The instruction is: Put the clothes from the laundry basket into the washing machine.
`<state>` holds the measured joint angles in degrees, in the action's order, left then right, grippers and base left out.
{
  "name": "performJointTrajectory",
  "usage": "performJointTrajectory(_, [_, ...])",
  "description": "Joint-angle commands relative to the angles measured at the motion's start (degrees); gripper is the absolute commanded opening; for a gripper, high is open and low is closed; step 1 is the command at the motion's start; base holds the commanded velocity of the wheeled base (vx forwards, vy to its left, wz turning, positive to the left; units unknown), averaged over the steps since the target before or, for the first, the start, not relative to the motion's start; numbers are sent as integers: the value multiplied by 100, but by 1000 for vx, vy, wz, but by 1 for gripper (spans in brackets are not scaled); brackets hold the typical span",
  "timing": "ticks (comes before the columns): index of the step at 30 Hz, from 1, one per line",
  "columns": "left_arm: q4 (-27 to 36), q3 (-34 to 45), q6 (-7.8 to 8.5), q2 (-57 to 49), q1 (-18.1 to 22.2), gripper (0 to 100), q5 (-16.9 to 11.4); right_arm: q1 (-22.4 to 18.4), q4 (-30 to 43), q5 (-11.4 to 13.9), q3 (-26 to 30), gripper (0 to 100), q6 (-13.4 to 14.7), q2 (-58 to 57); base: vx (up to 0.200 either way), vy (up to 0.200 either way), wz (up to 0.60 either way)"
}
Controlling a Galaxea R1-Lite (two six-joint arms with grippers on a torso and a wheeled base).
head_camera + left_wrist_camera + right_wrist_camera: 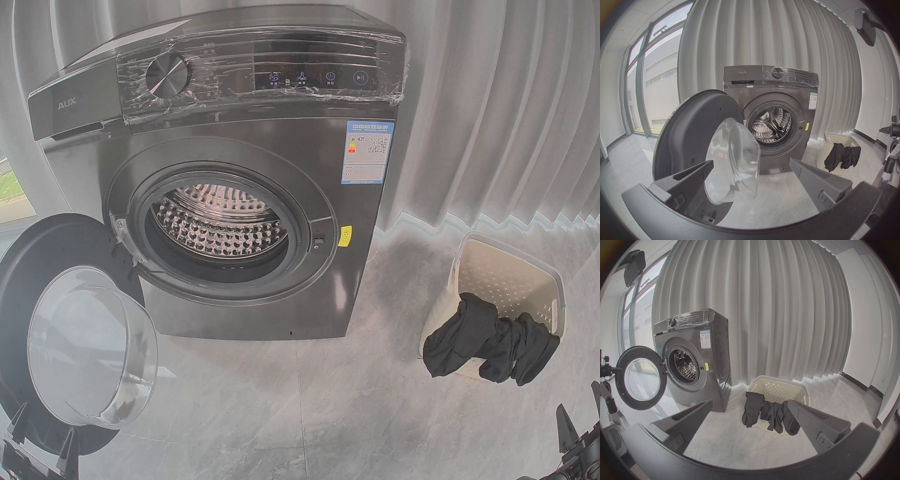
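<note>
1. One grey washing machine (250,300) stands on the floor (281,406), backed by a white curtain (500,125).
2. Its round door (37,262) is swung wide open to the robot's left; the steel drum (219,225) shows through the opening.
3. A cream laundry basket (506,281) sits on the floor right of the machine, close to the curtain, not touching the machine.
4. Black clothes (481,331) are draped over the basket's near rim, part inside, part hanging down the outer wall.
5. Left pincer (750,162): fingers spread apart, nothing between them, low, just in front of the open door.
6. Right pincer (750,402): fingers spread apart, nothing held, low on the right, facing the basket, clear of the clothes.
</note>
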<state>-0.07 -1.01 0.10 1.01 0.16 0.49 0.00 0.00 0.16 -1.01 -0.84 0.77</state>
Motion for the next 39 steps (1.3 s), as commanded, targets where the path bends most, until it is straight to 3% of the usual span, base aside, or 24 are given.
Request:
performJointTrajectory(1, [-1, 101, -1, -75, 2, 100, 4, 0, 0, 2, 101, 100, -4, -59, 0, 0, -600])
performJointTrajectory(6, [-1, 101, -1, -75, 2, 100, -5, 0, 0, 2, 101, 100, 5, -59, 0, 0, -600])
performJointTrajectory(39, [-1, 101, -10, -75, 2, 100, -5, 0, -9, 2, 101, 100, 5, -59, 0, 0, 0])
